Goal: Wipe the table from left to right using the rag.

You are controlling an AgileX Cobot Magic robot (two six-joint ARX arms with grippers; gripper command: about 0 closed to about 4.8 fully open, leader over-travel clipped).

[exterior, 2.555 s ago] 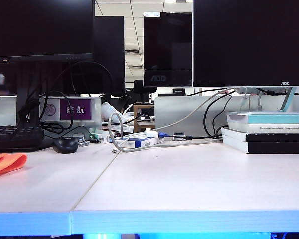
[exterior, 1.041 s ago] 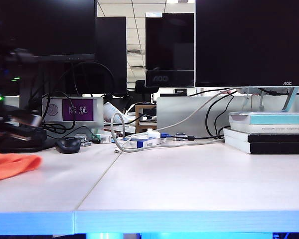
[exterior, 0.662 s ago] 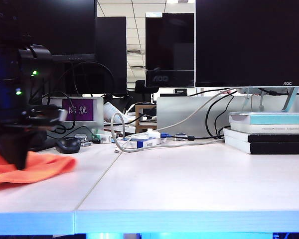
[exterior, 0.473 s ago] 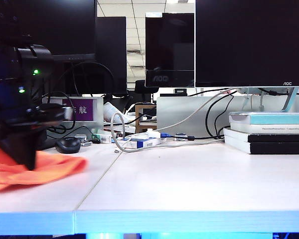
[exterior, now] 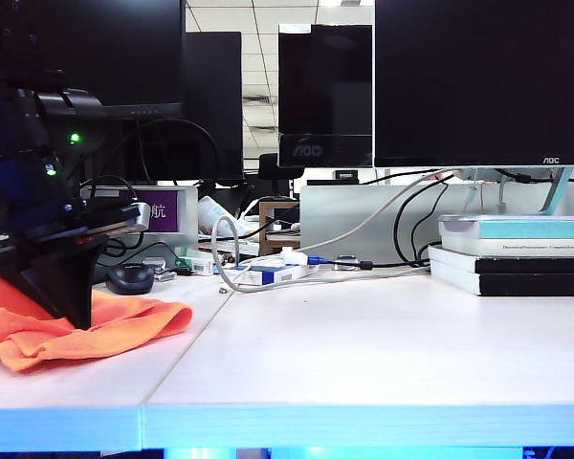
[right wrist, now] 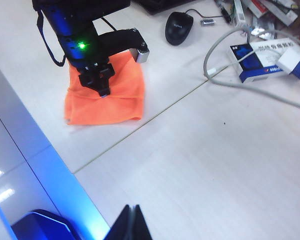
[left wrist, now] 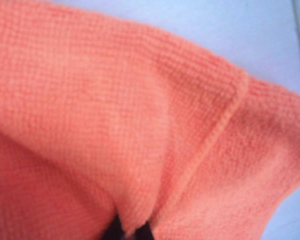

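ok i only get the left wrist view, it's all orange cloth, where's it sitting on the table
Observer: the fuzzy orange rag lies on the left panel of the white table, just short of the seam.
Operator: is the left gripper on it
Observer: yes, the left gripper points down onto it, fingers pinching a fold.
Operator: and the right one
Observer: the right gripper hangs near the table's front edge, fingers shut, holding nothing.
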